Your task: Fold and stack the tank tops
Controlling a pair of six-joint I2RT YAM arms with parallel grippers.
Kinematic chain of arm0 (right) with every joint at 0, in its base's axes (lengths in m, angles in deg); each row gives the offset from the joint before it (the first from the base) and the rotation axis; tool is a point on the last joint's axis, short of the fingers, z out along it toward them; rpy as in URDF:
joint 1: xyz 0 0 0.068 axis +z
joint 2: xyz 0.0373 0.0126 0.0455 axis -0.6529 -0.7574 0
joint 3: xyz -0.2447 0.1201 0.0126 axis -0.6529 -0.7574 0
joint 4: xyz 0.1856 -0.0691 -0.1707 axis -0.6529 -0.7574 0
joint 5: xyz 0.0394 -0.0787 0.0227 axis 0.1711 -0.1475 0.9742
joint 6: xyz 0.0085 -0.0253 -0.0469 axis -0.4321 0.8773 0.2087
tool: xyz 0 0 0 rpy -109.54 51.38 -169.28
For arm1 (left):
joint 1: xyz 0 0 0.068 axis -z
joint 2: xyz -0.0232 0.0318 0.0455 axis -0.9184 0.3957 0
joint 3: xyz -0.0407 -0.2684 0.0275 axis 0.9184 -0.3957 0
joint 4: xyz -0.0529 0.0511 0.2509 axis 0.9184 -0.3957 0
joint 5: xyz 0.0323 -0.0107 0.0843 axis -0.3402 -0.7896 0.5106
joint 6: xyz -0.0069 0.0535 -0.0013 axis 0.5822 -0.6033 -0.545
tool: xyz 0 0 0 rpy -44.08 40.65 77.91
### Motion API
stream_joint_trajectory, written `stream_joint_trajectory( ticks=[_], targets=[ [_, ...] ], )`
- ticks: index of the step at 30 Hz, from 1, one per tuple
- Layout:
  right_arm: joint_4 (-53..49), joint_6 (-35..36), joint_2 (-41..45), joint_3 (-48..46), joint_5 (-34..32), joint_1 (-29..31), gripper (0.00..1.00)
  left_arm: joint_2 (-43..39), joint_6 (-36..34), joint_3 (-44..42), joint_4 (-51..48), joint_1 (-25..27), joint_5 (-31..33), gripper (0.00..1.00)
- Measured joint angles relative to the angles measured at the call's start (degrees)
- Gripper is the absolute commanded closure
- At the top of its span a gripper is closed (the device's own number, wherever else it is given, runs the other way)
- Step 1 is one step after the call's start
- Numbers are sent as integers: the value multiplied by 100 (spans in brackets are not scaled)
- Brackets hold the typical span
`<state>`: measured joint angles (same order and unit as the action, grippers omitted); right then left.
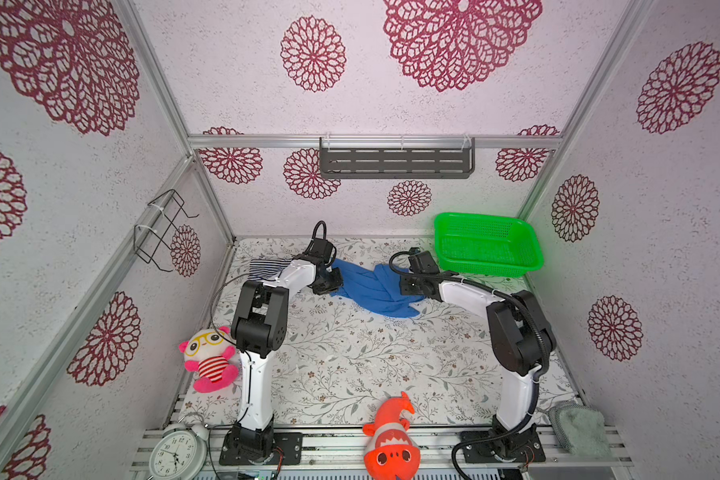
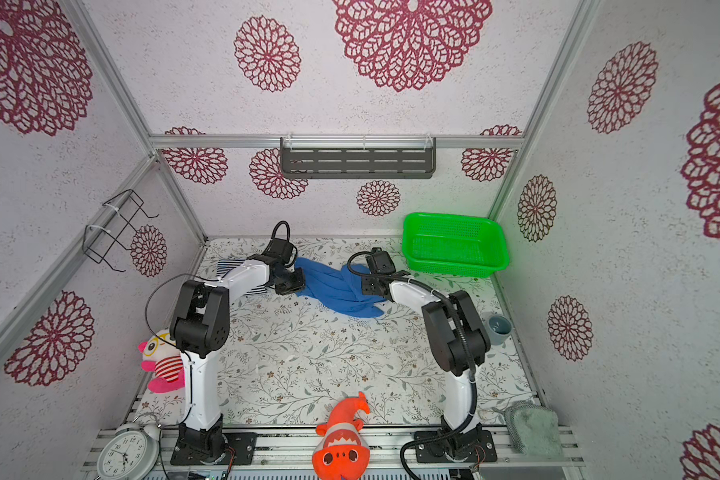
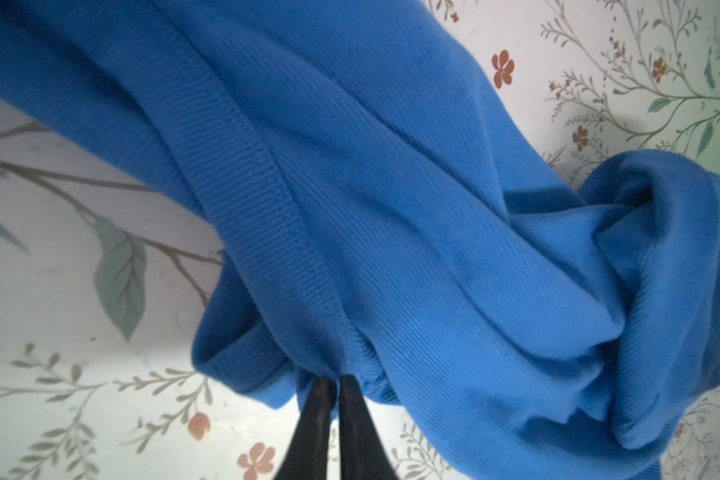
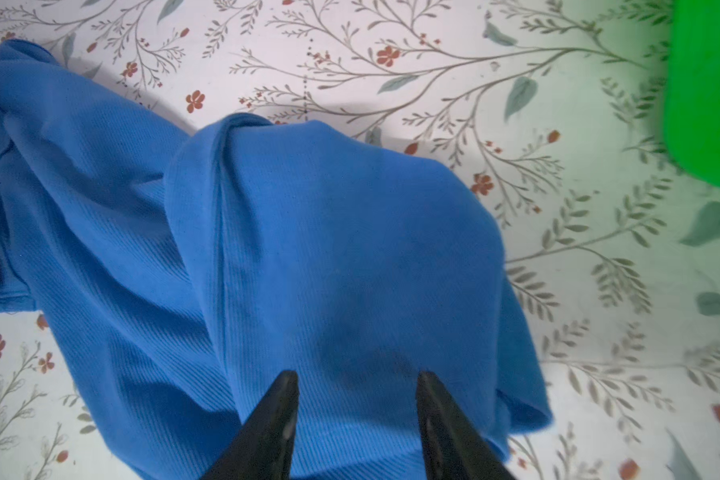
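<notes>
The left pincer point(image 3: 335, 384) is clenched on the hem of the blue tank top point(image 3: 391, 208). The right pincer point(image 4: 356, 386) stands released over its other end. Two tops lie on the table point(image 1: 350, 357). The striped tank top point(image 1: 265, 268) sits under the left arm, and one green basket point(image 1: 489, 245) is near.
</notes>
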<state>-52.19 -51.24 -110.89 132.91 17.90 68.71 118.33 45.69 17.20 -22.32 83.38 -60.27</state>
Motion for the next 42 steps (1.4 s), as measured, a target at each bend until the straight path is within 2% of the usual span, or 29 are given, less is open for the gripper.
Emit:
stream_joint_trajectory(
  ticks=[3,5,6,9,16,23,30,31,33,35,42],
  targets=[
    [11,-2,-350,293,48,127,53,-11,-50,-13,-17,33,2,100],
    [9,-7,-579,470,63,186,61,-79,-70,-63,-48,33,2,100],
    [2,-9,-669,535,68,201,68,-122,-79,-81,-79,35,2,100],
    [-35,-20,-780,610,52,251,100,-365,-127,-146,-142,42,9,100],
    [-179,24,-365,448,-227,208,100,-1150,-393,-140,-396,42,149,100],
    [-321,85,1200,-44,-361,-245,100,-1600,-669,315,-671,13,402,100],
    [-525,79,2533,-579,-315,-863,100,-1495,-675,387,-765,114,321,100],
    [-573,76,2660,-645,-310,-925,100,-1440,-656,385,-767,164,278,99],
    [-699,76,2835,-708,-306,-990,100,-1331,-597,328,-739,284,208,89],
    [-809,74,2957,-730,-260,-994,100,-1196,-520,236,-675,435,96,83],
    [-922,-22,3161,-802,166,-979,100,-964,-256,-166,-564,782,-284,81]
  ],
)
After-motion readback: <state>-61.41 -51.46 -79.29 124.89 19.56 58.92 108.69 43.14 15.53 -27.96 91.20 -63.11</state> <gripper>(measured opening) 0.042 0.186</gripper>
